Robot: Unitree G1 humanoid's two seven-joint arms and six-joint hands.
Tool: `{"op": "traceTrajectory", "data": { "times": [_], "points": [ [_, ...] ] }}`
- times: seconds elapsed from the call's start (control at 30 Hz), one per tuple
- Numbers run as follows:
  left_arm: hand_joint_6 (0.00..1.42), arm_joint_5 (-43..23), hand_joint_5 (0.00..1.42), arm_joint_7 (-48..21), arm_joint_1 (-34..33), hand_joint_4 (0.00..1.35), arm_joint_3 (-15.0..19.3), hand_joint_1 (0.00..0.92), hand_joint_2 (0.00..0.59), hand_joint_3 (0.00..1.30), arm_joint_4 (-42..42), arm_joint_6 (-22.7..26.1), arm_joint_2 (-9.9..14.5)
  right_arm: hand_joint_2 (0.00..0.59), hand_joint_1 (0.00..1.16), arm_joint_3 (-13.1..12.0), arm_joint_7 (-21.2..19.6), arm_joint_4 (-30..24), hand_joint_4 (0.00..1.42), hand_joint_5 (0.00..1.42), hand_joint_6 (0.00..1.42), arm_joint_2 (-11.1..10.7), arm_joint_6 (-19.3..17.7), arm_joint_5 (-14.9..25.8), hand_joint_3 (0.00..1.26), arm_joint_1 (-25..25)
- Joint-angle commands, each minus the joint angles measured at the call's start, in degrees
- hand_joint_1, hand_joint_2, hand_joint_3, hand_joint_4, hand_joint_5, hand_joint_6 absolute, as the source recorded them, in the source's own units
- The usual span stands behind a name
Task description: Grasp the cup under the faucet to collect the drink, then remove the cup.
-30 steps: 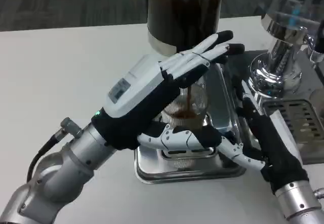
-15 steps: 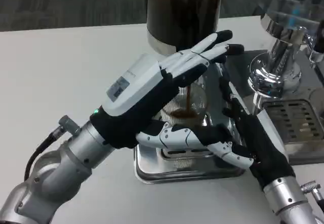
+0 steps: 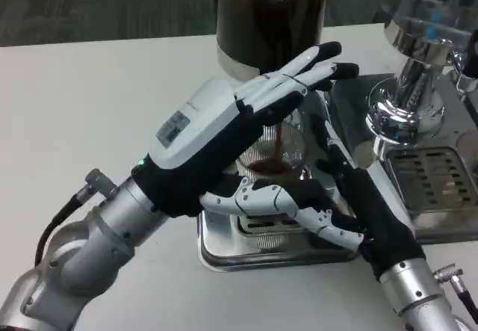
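You had the clear cup (image 3: 278,155) standing on the metal drip tray (image 3: 224,247) under the dark dispenser (image 3: 270,17), a brown stream falling into it, with your left hand (image 3: 224,140) over it and right hand (image 3: 351,196) beside it, fingers spread.

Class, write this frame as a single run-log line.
stage: filling | cup: on drip tray, dark stream pouring in | left hand: over cup | right hand: beside cup, grip unclear
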Motion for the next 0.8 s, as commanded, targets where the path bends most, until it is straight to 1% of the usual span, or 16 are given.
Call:
{"op": "traceTrajectory", "data": {
  "times": [0.03, 0.1, 0.23, 0.5, 0.63, 0.8],
  "points": [
    [0.22, 0.1, 0.22, 1.0, 1.6, 0.00, 2.0, 0.000, 0.170, 0.14, -0.4, 0.2, 0.5, 0.204, 0.57, -0.2, 0.0, 0.7, 0.00, 0.00, 0.10, 0.3, -1.2, -0.1, 0.00, -0.5],
    [0.22, 0.2, 0.23, 2.0, 1.9, 0.00, 3.3, 0.000, 0.171, 0.14, -0.9, 0.1, 0.3, 0.205, 0.57, -0.2, -0.1, 0.7, 0.00, 0.00, 0.10, 0.4, -1.2, 0.0, 0.00, -0.4],
    [0.22, -1.6, 0.22, 3.9, 2.8, 0.00, 6.7, 0.000, 0.173, 0.14, -1.7, 0.8, -0.1, 0.205, 0.56, -0.4, -0.2, 0.6, 0.00, 0.00, 0.10, 0.6, -1.5, 0.1, 0.00, -0.1],
    [0.21, -4.7, 0.21, 4.5, 6.0, 0.01, 12.0, 0.000, 0.176, 0.14, -5.4, 2.1, 0.3, 0.208, 0.56, -0.4, 0.2, 1.2, 0.00, 0.00, 0.11, 0.7, -2.2, 0.5, 0.00, 0.0],
    [0.20, -4.1, 0.20, 6.0, 9.4, 0.01, 15.4, 0.000, 0.181, 0.14, -8.8, 3.1, -0.3, 0.211, 0.56, -0.2, 0.5, 2.0, 0.00, 0.00, 0.11, 0.8, -2.6, 0.5, 0.00, -0.4],
    [0.19, -4.5, 0.19, 7.0, 14.3, 0.01, 18.0, 0.000, 0.194, 0.13, -11.5, 4.4, -1.2, 0.213, 0.55, -0.1, 0.5, 3.1, 0.00, 0.00, 0.11, 1.2, -2.7, 0.4, 0.00, -0.8]
  ]
}}
